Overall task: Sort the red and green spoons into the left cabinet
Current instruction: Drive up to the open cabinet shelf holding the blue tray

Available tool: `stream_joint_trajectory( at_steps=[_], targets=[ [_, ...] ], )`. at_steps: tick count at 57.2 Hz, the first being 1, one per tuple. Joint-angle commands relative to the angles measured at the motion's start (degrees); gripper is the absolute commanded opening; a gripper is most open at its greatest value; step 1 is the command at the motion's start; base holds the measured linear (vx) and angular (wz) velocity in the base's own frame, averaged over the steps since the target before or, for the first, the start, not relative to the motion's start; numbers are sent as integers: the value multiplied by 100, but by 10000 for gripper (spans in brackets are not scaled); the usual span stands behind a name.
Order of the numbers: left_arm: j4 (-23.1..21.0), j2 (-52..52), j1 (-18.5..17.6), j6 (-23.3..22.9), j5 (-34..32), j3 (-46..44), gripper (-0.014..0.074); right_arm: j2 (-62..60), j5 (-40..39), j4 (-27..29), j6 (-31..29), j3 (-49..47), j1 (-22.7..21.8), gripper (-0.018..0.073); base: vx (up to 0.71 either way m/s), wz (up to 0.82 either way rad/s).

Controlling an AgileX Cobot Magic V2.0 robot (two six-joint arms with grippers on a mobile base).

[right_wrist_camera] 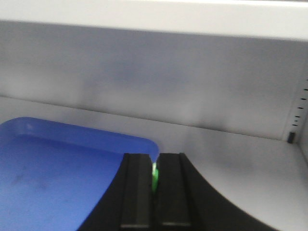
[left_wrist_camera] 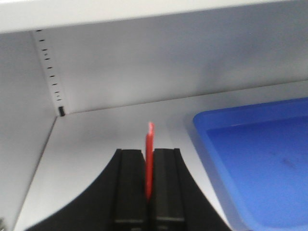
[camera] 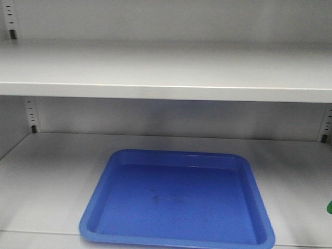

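Note:
In the left wrist view my left gripper [left_wrist_camera: 149, 156] is shut on the red spoon [left_wrist_camera: 150, 144], which stands edge-on between the black fingers and sticks out above them. It hangs over the lower shelf [left_wrist_camera: 96, 139] of the left cabinet, just left of a blue tray [left_wrist_camera: 260, 159]. In the right wrist view my right gripper [right_wrist_camera: 155, 161] is shut on the green spoon [right_wrist_camera: 155, 177], only a thin green sliver showing between the fingers, near the tray's right corner [right_wrist_camera: 144, 144]. In the front view a green bit of the spoon [camera: 329, 207] shows at the right edge; neither gripper is seen there.
The blue tray [camera: 129, 166] lies empty on the lower shelf [camera: 52, 171], near its front edge. An upper shelf [camera: 166, 78] runs overhead. Slotted rails [camera: 32, 111] stand at the back corners, and the cabinet's side wall [left_wrist_camera: 19, 139] is close on the left.

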Motion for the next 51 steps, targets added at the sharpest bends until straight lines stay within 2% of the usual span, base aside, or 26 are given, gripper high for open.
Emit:
stream_joint_trajectory(
  at_steps=[1, 19, 51],
  targets=[
    [-79, -3, -27, -30, -474, -162, -1, -12, -481, -20, -52, -175, -11, -4, 10, -26],
    [-79, -3, -27, -30, -474, -162, -1, -12, -481, -20, -52, -175, -11, -4, 6, -18],
    [-79, -3, -27, -30, -474, -162, -1, -12, -481, -20, -52, -175, -11, -4, 0, 0]
  ],
)
